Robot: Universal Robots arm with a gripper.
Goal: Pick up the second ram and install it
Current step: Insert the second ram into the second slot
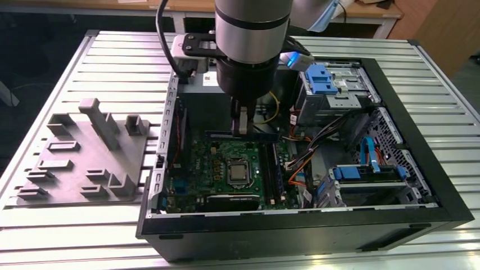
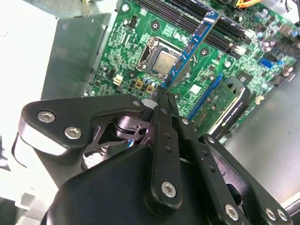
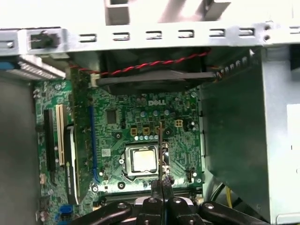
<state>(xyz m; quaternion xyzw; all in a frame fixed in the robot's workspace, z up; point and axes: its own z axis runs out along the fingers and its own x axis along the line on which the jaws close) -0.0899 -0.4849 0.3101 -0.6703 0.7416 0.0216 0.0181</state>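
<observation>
Arm: in the exterior view the grey arm comes down from the top edge into the open computer case, which lies on a slatted metal table.
Gripper: the gripper is clamped on the second ram, its black fingers pressed together around the middle of the stick in the second wrist view; it also shows in the first wrist view.
Second ram: the second ram is a long, narrow dark blue stick held on edge above the motherboard. In the second wrist view it juts out from the fingertips over the board; in the first wrist view it is seen edge-on as a thin line.
Position over board: the stick hangs close to the processor socket, on that socket's far side in the exterior view.
Memory slots: long black slots lie beyond the stick's far end in the second wrist view; the stick is not seated in them.
Tray: a grey plastic tray with upright posts sits on the table at the exterior view's left, well apart from the gripper.
Case interior: blue drive brackets and bundled cables lie toward the exterior view's right.
</observation>
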